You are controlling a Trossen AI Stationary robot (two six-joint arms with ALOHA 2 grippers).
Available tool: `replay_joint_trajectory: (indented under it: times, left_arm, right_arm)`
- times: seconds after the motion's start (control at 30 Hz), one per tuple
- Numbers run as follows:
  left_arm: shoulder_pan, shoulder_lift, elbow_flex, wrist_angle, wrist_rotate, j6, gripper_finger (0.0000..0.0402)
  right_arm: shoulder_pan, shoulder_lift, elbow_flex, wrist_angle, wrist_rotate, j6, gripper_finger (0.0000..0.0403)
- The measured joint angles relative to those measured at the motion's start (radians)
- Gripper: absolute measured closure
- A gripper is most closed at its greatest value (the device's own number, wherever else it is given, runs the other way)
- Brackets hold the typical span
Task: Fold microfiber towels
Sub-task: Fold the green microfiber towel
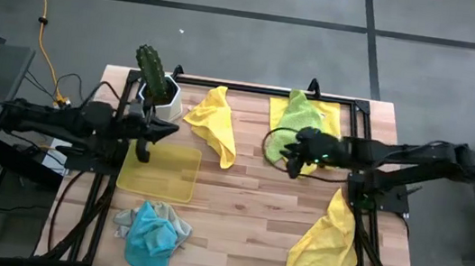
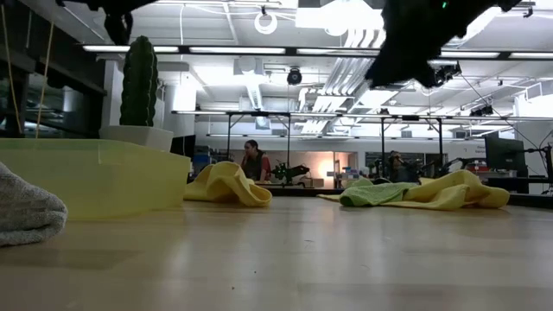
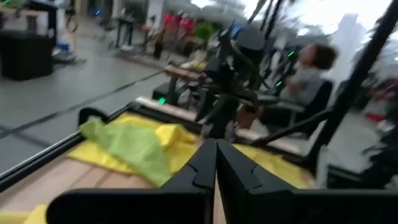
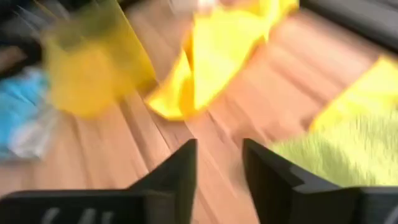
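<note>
Under right hand [image 1: 293, 157]: lime green towel [image 1: 299, 115], fingers apart.

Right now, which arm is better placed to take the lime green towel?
Probably the right: its end effector, fingers open, hovers at the lime green towel. The left end effector, fingers shut, sits across the table above the yellow tray.

Both arms were dark, slender, jointed links. The left gripper [image 3: 216, 163] had two black angular fingers. The right gripper [image 4: 219, 163] had black, blocky fingers; small green lights, possibly indicators, showed near its wrist.
</note>
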Motion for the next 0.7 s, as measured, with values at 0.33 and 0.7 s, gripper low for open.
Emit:
replay_joint_trajectory:
  times: [0.33,0.7]
  left_arm:
    - [0.0,0.118,0.009,-0.02,0.002,0.0,0.0366]
    - [0.0,0.148,0.009,0.009,0.002,0.0,0.0363]
  right_arm:
    - [-0.038,0.349,0.0,0.055,-0.038,0.146,0.0197]
    - [-0.113,0.569,0.132,-0.01,-0.053,0.038,0.0196]
